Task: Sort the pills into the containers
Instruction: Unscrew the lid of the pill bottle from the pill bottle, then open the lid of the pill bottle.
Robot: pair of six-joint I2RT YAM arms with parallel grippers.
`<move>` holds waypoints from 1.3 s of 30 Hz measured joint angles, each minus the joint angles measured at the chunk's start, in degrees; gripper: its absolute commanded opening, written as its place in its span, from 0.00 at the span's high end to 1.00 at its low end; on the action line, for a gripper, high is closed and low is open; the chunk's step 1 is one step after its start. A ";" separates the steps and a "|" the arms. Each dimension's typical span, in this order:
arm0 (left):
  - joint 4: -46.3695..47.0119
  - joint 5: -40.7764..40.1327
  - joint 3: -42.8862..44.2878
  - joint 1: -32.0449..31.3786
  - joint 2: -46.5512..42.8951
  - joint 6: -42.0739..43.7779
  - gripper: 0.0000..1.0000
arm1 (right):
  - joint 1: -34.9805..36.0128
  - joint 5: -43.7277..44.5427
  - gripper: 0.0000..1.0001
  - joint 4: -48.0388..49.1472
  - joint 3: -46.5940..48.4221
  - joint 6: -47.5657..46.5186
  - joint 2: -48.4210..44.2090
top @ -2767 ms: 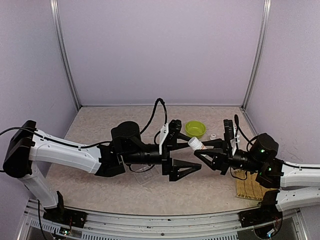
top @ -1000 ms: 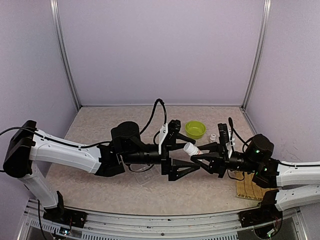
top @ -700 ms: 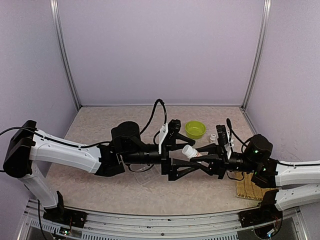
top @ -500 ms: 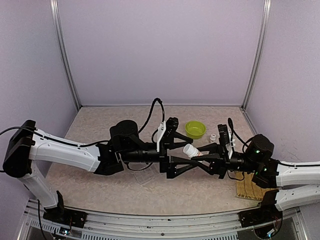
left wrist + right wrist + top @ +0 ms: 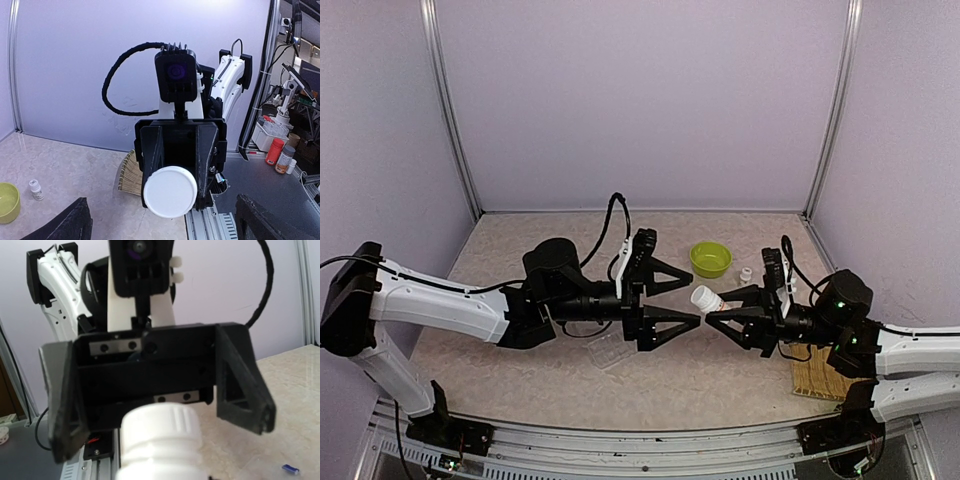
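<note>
My right gripper (image 5: 722,307) is shut on a small white bottle (image 5: 706,297), held on its side above the table with its capped end toward the left arm. My left gripper (image 5: 692,301) is open, and its fingertips stand just short of the cap. The left wrist view shows the round cap (image 5: 170,191) face-on in the right gripper (image 5: 172,182). The right wrist view shows the bottle (image 5: 162,440) close up before the open left gripper (image 5: 160,390). The clear pill box (image 5: 608,352) lies under the left arm, partly hidden. A small blue speck (image 5: 290,469), maybe a pill, lies on the table.
A lime-green bowl (image 5: 710,259) and a second small white bottle (image 5: 746,273) stand behind the grippers; both also show in the left wrist view, bowl (image 5: 7,201) and bottle (image 5: 34,189). A bamboo mat (image 5: 815,375) lies under the right arm.
My left gripper, whose open fingers were around the bottle's cap, has drawn back to the left. The right gripper still holds the bottle and has shifted slightly right.
</note>
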 measured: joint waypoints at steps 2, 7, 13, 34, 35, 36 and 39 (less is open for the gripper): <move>0.24 0.24 0.02 0.00 0.00 -0.17 0.10 | 0.00 -0.02 1.00 0.00 0.00 0.00 0.07; 0.46 0.81 0.02 0.02 0.02 -0.33 0.15 | 0.00 0.00 1.00 0.00 0.00 0.00 0.07; 0.44 1.25 0.04 0.07 0.11 -0.35 0.22 | 0.00 -0.02 1.00 0.00 0.00 0.00 0.24; -0.13 2.47 2.62 0.07 1.25 0.09 0.34 | 0.00 -0.22 1.00 -0.59 0.02 -0.31 1.95; -0.20 2.54 2.62 0.07 1.36 0.11 0.34 | 0.00 -0.22 1.00 -0.66 0.02 -0.39 1.95; -0.35 2.56 2.64 0.07 1.49 0.13 0.34 | 0.00 -0.22 1.00 -0.72 0.02 -0.44 1.95; -1.03 2.75 2.75 0.07 1.95 0.15 0.34 | 0.00 -0.22 1.00 -0.96 0.02 -0.61 1.95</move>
